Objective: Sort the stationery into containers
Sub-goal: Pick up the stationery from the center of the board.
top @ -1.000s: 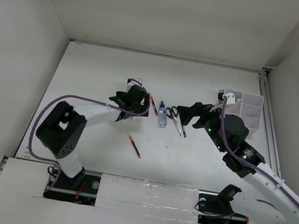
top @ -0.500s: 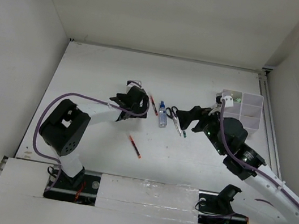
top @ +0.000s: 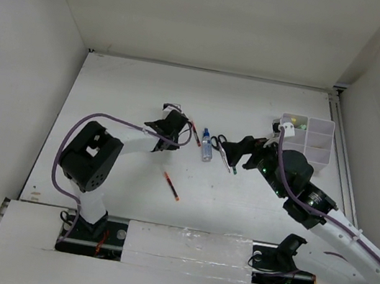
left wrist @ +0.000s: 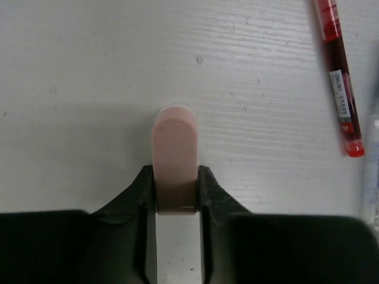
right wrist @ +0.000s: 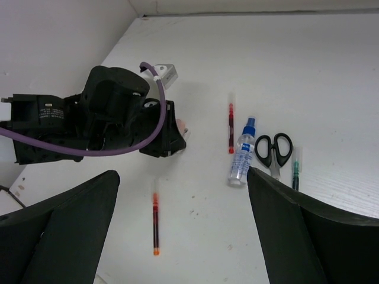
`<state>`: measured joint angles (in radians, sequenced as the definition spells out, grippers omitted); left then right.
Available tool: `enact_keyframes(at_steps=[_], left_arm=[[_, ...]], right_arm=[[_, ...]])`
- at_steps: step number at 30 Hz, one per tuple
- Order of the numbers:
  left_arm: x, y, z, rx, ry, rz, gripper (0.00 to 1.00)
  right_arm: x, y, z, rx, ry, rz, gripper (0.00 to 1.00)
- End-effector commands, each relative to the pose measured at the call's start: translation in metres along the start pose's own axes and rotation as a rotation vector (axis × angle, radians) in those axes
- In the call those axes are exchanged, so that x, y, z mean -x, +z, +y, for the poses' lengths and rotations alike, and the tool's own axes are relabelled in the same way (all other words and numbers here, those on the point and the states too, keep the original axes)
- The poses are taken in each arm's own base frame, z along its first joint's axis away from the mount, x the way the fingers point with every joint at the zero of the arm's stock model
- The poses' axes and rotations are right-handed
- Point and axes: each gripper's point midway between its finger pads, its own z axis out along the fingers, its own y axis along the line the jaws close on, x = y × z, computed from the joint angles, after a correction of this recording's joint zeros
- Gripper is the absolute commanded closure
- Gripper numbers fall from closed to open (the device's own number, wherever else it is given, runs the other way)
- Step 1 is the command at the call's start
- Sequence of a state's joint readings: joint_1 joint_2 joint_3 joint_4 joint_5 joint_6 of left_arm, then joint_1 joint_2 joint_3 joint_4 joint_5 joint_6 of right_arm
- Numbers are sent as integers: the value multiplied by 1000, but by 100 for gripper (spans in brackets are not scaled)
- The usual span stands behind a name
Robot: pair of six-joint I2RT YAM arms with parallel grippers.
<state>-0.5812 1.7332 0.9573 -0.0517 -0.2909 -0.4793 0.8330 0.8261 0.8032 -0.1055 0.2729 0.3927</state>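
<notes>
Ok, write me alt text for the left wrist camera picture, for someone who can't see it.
The left gripper clamps the near end of a stubby pale pink stick lying on the white table, its rounded end pointing away from the camera. A red pen lies apart at the upper right.

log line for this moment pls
step: grasp | left gripper: closed on pink stick, stick lying on table | right gripper: open, empty | organizer: far right, untouched
</notes>
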Motion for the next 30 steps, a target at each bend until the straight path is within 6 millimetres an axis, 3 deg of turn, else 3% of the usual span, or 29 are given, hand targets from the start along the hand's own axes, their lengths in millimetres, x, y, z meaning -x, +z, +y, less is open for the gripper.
enact_keyframes(at_steps=[1, 5, 7, 9, 11, 12, 14, 16, 21, 22, 24, 30], left_arm=[[-21, 6, 7, 40, 12, 88, 98], [0, -10, -9, -40, 9, 15, 100], [23, -41, -37, -160, 24, -107, 100], [33, -71, -66, -300, 85, -198, 100], [53, -113, -86, -440, 93, -347, 100], [52, -137, -95, -524, 128, -393, 100], [61, -165, -108, -636, 134, -481, 100], [61, -187, -115, -725, 148, -524, 100], [63, -231, -123, -897, 187, -593, 100], [60, -233, -125, -916, 196, -586, 100], [60, -248, -129, -974, 212, -594, 100], [58, -271, -134, -1064, 242, -605, 100]], right_arm=[[12, -4, 8, 24, 24, -31, 6], [13, -3, 6, 5, 61, -40, 6], [13, 0, 0, -8, 81, -35, 6], [18, 2, 0, 7, 126, -44, 6], [26, 3, 3, 45, 157, -60, 7], [33, 0, 6, 66, 192, -88, 7], [39, -1, 7, 81, 206, -114, 7], [51, -8, 13, 121, 222, -160, 7], [49, -5, 30, 212, 242, -168, 8], [36, 1, 29, 218, 239, -145, 8], [42, 0, 41, 293, 261, -180, 8], [29, 23, 52, 291, 295, -146, 8]])
